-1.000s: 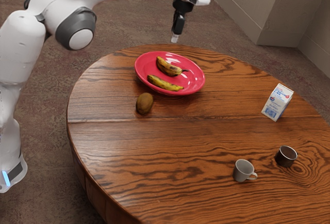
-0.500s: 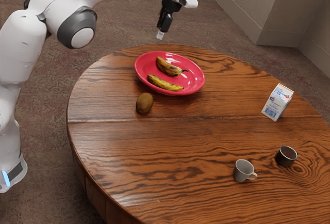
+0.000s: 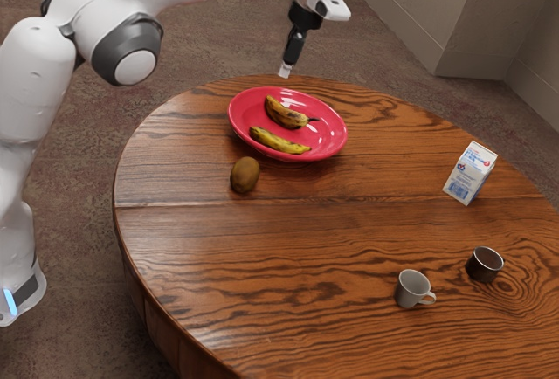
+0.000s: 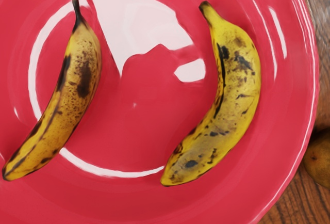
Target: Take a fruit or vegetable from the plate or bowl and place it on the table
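And here we are in the exterior view: the arm [image 3: 131, 51] reaches in from the view's left, and there's the gripper [image 3: 285, 71], up in the air near the plate's far side and touching neither plate nor table. Open or closed? I can't tell from here! Down on the wooden table [image 3: 332, 222] sits the red plate [image 3: 327, 136], and on it, two bananas: the far banana [image 3: 286, 113] and the near banana [image 3: 279, 141], lying apart. Just beside the plate, a kiwi [image 3: 245, 175] rests on the wood. Over to the exterior view's right stands a milk carton [image 3: 470, 172], upright, and nearer the camera there's a pale mug [image 3: 411, 289] with a dark cup [image 3: 484, 265] near it.

Across to the wrist view, and it's bananas on red! Both lie curved inside the plate's rim, the browner one with a long dark stem, the yellower one closer to the kiwi, which peeks in past the rim.
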Robot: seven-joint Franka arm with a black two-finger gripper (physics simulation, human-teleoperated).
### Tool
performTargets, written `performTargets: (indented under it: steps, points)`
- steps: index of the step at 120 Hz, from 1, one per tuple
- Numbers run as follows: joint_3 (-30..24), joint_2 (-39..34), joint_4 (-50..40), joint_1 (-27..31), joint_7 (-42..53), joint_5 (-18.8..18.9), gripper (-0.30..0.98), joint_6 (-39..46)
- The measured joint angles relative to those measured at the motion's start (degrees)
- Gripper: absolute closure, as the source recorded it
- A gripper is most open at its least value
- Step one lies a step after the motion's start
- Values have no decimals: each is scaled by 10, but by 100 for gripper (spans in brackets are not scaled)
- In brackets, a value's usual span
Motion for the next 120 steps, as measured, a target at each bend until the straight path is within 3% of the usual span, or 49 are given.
performTargets:
  steps: [24,38,51,61,84,120]
  points:
    - [1,-4,-38,10,94,-12,0,75]
    - [14,-107,-164,1,149,6,0,125]
    - [11,-123,-195,-6,193,25,0,161]
    - [4,-99,-195,-11,231,24,0,190]
    - [0,-10,-170,8,315,-39,0,238]
    - [-1,23,-167,19,400,-85,0,262]
